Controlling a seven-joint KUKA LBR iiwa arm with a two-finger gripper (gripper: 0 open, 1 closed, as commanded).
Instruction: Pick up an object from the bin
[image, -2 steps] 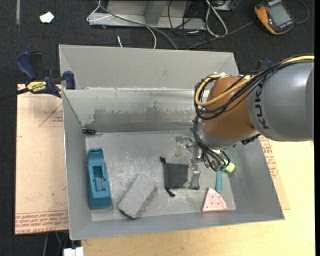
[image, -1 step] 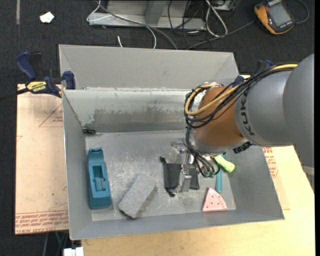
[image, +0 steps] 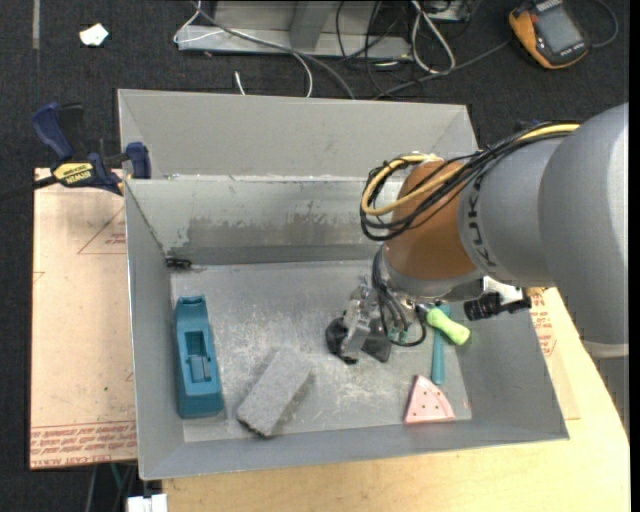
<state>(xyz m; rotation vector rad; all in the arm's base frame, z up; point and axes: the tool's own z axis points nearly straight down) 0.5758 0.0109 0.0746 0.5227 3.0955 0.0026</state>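
The grey bin (image: 262, 215) holds a few loose things spread across its floor. The arm (image: 545, 205) comes in over the bin's right rim, with an orange cover and looped cables at its wrist. A blue dispenser (image: 197, 356) lies lengthwise along the left wall, toward the front left corner. Just right of it, near the front wall, a grey block (image: 273, 392) lies at a slant. The gripper (image: 358, 338) is low over the floor near the middle of the bin, a little right of centre, on a bare patch; whether the claw is wide or narrow cannot be told, and nothing can be seen held in it. The nearest thing is a tool (image: 438, 356) with a green head and a teal shaft, just to the gripper's right. A pink triangle (image: 428, 402) lies flat near the front right corner, just beside the tool's lower end. A small black bit (image: 178, 263) sits in the back left corner.
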